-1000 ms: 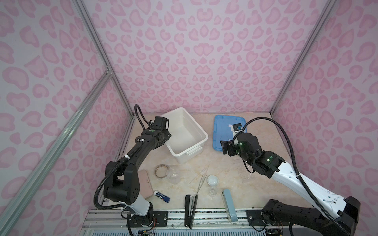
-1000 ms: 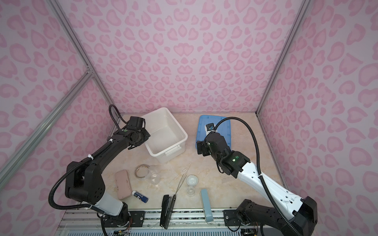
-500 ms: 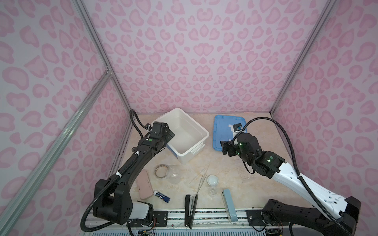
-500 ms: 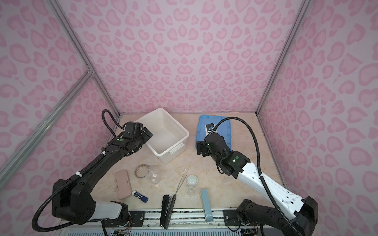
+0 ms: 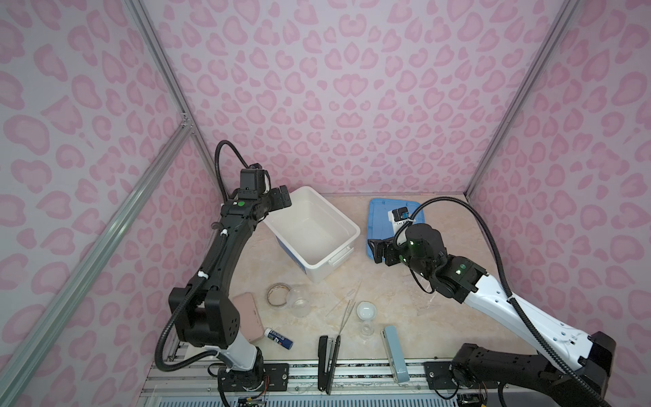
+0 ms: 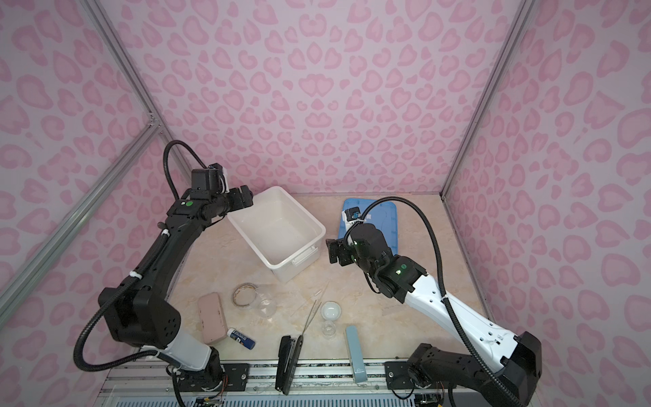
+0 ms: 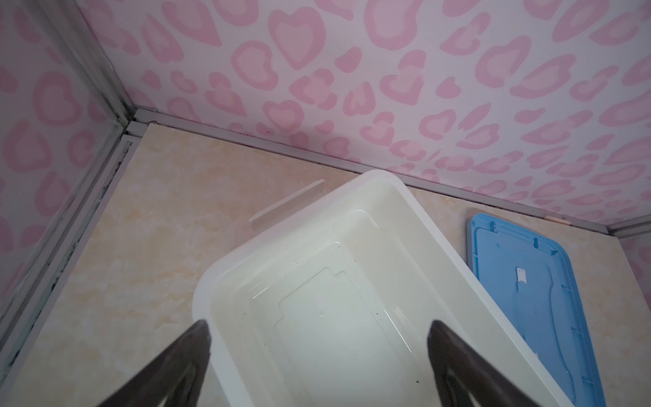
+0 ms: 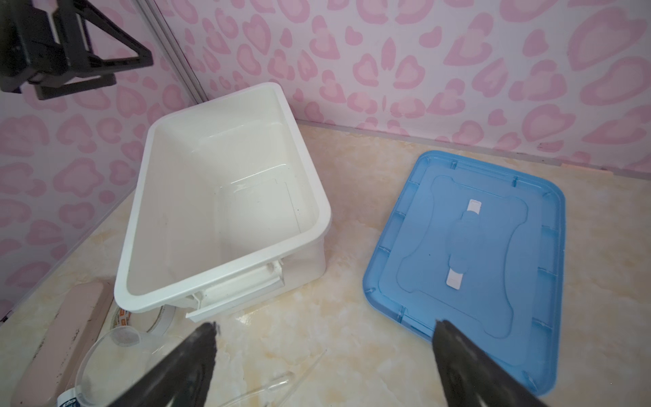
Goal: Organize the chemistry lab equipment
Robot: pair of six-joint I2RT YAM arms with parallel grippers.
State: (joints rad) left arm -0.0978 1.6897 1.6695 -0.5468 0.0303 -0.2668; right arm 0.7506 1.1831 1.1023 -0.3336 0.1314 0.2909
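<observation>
Looking down in both top views, find the left gripper spread wide and empty over the upper-left corner of the white bin, and the right gripper equally spread and empty between bin and blue lid at mid-frame. Note the lab pieces loose on the table at lower centre: clear round dish against a tape roll, droppers, small white dish, little beaker just beneath it. Probably about to fetch a first piece, with the bin looking bare inside.

Turning to the left wrist view, see both fingers well apart over a corner of the bin, nothing between them.

Turning to the right wrist view, see fingers apart above bare table, droppers and dish close by. Better to lower onto one dropper, set jaws square across its thin stem, close softly, lift before swinging over the bin rim; leave tape roll and black stapler alone
</observation>
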